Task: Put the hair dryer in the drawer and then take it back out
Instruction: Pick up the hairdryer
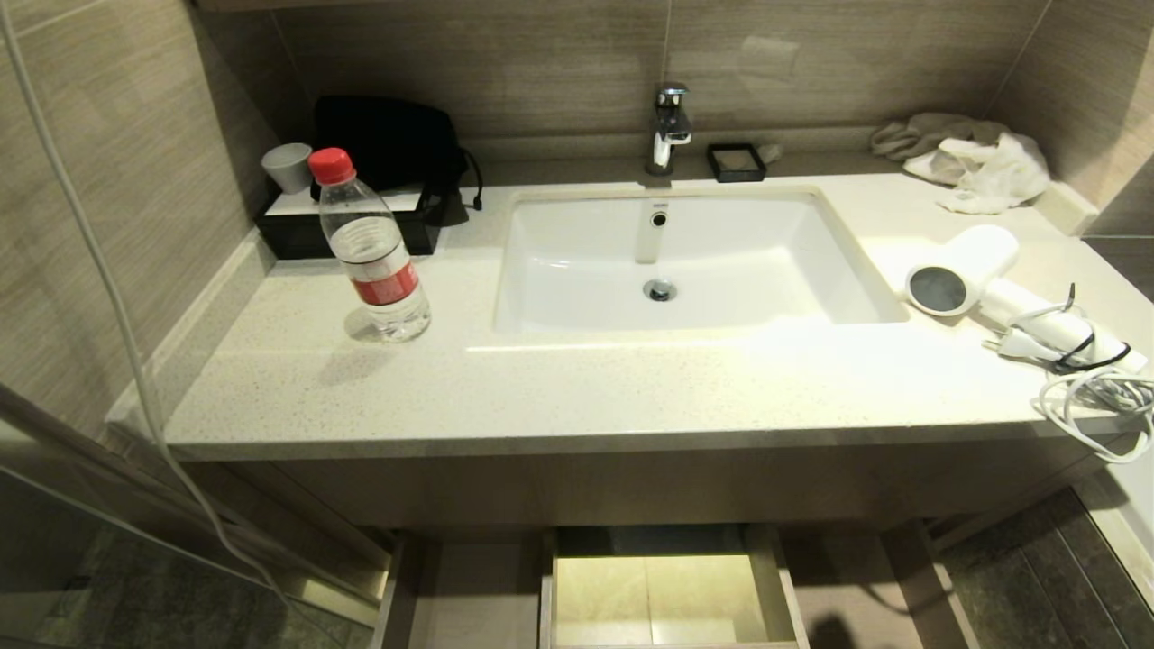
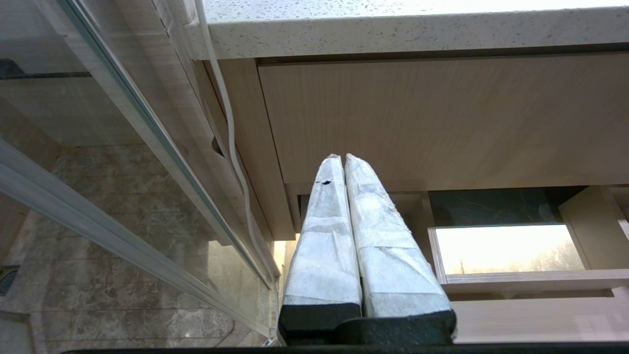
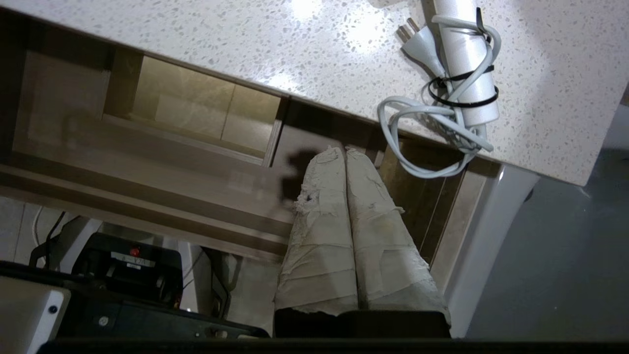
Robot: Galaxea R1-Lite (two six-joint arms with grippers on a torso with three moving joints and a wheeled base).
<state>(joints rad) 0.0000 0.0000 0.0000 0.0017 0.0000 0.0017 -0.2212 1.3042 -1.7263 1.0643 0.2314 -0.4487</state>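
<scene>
Two sets of jaws are mine, and both are pressed shut with nothing between them. The hair dryer [image 1: 963, 269] lies on its side near the right end of the bench [image 1: 577, 397], between the sink basin [image 1: 676, 261] and the bench's right edge, grey grille turned toward the front, barrel pointing back toward the wall. Its handle runs out toward the front right corner, with the white cord [image 3: 442, 123] wound round it and cinched by a black tie, one loop spilling over the bench's front edge, which I judge could snag on that lip when the dryer is lifted. My right gripper [image 3: 344, 152] hangs below and just in front of that corner, tips aimed down and forward over the open drawer near the dangling loop; I read this as the approach to the first pick, so these jaws will need to part before they can take the handle. The drawer [image 1: 672, 586] stands pulled out beneath the basin, its boxed cutout showing the pale floor through it, so the dryer would have to land on the drawer's flat floor beside that opening. My left gripper [image 2: 341, 157] is parked low by the glass partition at the cabinet's left, facing the wood-grain front panel [image 2: 442, 123]. A water bottle [image 1: 371, 248] stands on the left half of the bench, well apart.
</scene>
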